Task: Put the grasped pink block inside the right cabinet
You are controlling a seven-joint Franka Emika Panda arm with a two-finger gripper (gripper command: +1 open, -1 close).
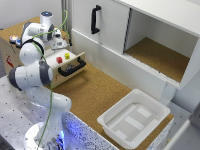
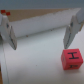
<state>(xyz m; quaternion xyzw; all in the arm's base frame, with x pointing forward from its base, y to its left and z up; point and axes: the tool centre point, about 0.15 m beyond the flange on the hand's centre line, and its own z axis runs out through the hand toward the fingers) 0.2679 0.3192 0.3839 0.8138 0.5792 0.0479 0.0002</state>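
**Pink block sits in the open drawer, fingers spread above it**

The right cabinet (image 1: 159, 52) is the largest thing in the exterior view: a white-walled compartment with a brown cork floor, standing open toward that view's right. Beside it, a white door panel (image 1: 102, 22) carries a black vertical handle. A cork-covered surface (image 1: 92, 92) runs in front of both, and a white plastic tray (image 1: 134, 118) rests on it near the corner. The white Franka arm (image 1: 35, 75) rises from its base at the exterior view's left and bends over a low beige drawer unit (image 1: 67, 64) with a black handle, whose drawer is pulled out. The gripper (image 1: 59, 44) hangs over that drawer. In the wrist view the 2 fingers (image 2: 11, 36) stand wide apart, holding nothing. The pink block (image 2: 71, 58) lies on the drawer's pale floor next to 1 finger, not between them, with a black letter H on its face. A yellow block (image 1: 67, 56) lies just beside it.
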